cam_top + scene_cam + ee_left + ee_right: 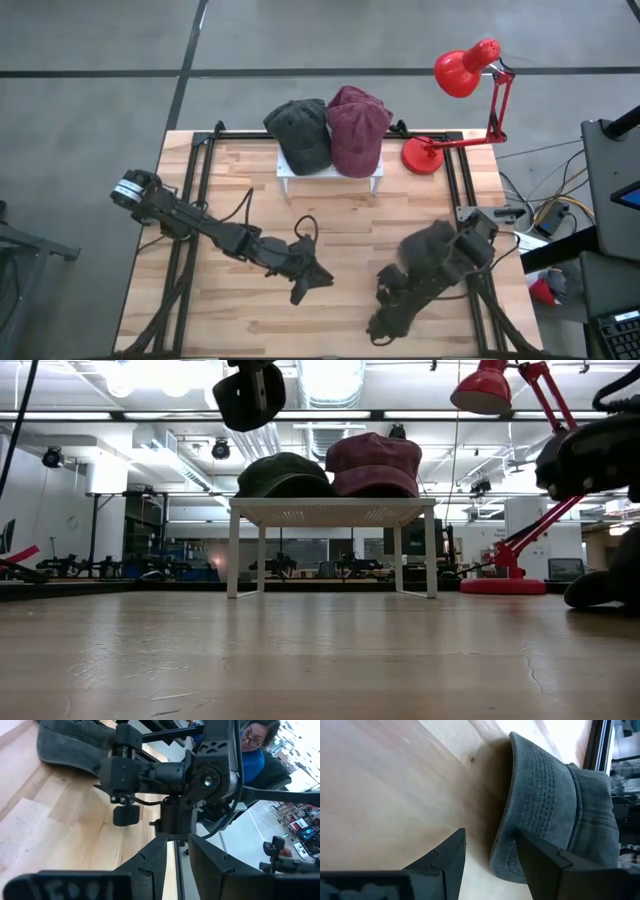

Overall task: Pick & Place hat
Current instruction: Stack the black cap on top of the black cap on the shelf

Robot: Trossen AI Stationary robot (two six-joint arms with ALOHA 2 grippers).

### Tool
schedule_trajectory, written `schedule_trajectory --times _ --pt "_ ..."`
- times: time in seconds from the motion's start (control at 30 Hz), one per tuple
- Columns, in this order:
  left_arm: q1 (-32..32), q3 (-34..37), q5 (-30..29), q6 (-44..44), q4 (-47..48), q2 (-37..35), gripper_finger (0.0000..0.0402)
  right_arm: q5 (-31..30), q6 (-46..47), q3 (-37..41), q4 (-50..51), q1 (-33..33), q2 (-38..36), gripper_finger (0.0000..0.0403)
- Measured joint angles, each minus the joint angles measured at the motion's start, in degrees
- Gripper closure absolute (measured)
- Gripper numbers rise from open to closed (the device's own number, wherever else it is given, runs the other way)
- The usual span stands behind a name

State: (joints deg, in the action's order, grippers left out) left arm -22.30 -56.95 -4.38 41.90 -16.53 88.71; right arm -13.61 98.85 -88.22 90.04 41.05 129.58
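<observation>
A dark grey cap point(428, 250) lies on the wooden table at its right side, brim toward the table's middle. My right gripper point(490, 855) is open, close to the table, at the cap's brim point(532, 795). One finger point(545, 865) stands over the brim's edge and the other point(445, 862) over bare wood. My left gripper point(300, 282) is open above the table's middle and holds nothing. The grey cap point(65, 745) shows beyond it in the left wrist view. A dark green cap point(300, 130) and a maroon cap point(355, 130) rest on a white rack point(330, 172). My right gripper has one finger point(545, 865) at the edge of the grey cap's brim point(502, 845), coming in low along the table. I cannot tell whether that finger touches the brim. The cap lies flat on the wood.
A red desk lamp point(465, 75) stands at the far right corner, its base point(422, 155) beside the rack. Black rails point(190, 200) run along the table's left and right sides. Bare wood lies between rack and grippers. A person in blue point(252, 750) is beyond the table.
</observation>
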Motion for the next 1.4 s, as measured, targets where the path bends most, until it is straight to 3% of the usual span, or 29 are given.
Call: schedule_trajectory --times 0.3,0.53,0.63,0.97,1.2,1.4 --pt "-0.91 0.02 0.02 -0.21 1.02 -0.03 0.0305 0.16 -1.15 0.86 0.04 -0.89 0.34 0.0253" --pt "-1.82 0.04 0.03 -1.28 1.29 -0.04 0.0305 0.82 -4.49 -0.19 -0.04 -0.83 -0.01 0.0379" --pt "-2.02 0.04 0.07 -1.35 1.31 -0.04 0.0305 0.27 -4.77 -1.54 -0.05 -0.79 -1.32 0.0392" --pt "-2.35 0.04 0.22 -3.38 2.35 -0.04 0.0305 -3.31 1.62 -2.47 -0.03 -0.81 -5.97 0.0394" --pt "-2.43 0.04 0.20 -4.60 2.58 -0.04 0.0305 -2.64 -3.04 -2.45 -0.46 -1.90 -5.97 0.0393" --pt "-2.46 0.04 0.29 -5.25 3.03 -0.04 0.0305 -2.86 -5.36 -2.43 -0.22 -3.97 -5.97 0.0352"
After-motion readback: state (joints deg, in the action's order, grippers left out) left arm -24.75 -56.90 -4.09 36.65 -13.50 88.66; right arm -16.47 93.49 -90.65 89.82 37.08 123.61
